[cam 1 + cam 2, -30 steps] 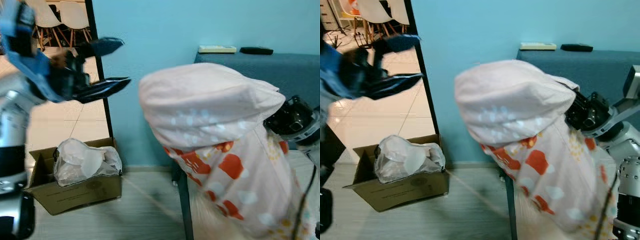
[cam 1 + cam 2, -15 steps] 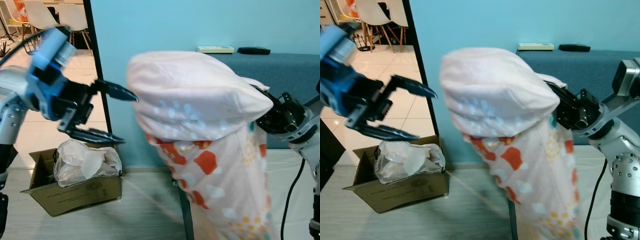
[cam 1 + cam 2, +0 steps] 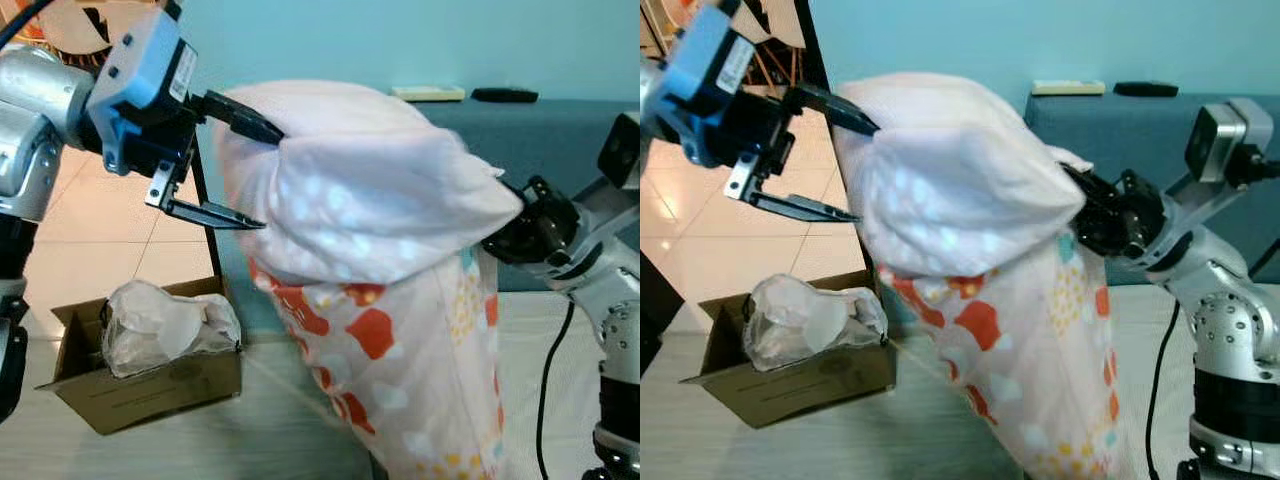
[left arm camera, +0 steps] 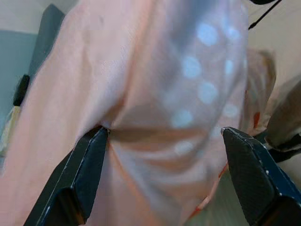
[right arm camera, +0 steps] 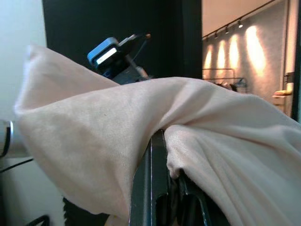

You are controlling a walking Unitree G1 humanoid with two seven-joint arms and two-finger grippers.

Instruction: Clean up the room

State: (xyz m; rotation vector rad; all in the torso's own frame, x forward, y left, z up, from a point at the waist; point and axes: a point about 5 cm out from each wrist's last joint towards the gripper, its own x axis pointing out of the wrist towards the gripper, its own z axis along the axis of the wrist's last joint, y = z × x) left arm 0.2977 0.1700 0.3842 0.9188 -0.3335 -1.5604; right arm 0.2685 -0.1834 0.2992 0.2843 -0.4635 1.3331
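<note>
While your right gripper (image 3: pixel 1080 205) pinches a fold of the pale pink pillow with white dots and red-orange printed patches (image 3: pixel 360 200), you hold that pillow up in the air in front of the turquoise wall (image 3: pixel 330 45), its lower part hanging down toward the light floor (image 3: pixel 250 420). In the right wrist view you can see the cloth bunched between the two closed black fingers (image 5: pixel 153 188). Your left gripper (image 3: pixel 235 170) is spread wide at the pillow's other end: its upper finger touches the top of the cloth, and its lower finger sits just beside the pillow's side. The left wrist view shows the pink fabric between the two parted fingertips (image 4: pixel 89 160), one of them pressing into a crease. Behind the pillow you have a dark blue sofa (image 3: pixel 580 130), with a cream remote control (image 3: pixel 428 93) and a black remote control (image 3: pixel 510 95) lying side by side along its back edge. Down on the floor on your left stands an open brown cardboard box (image 3: pixel 150 375) stuffed with crumpled clear plastic (image 3: pixel 165 320), near the black door frame (image 3: pixel 205 220).
</note>
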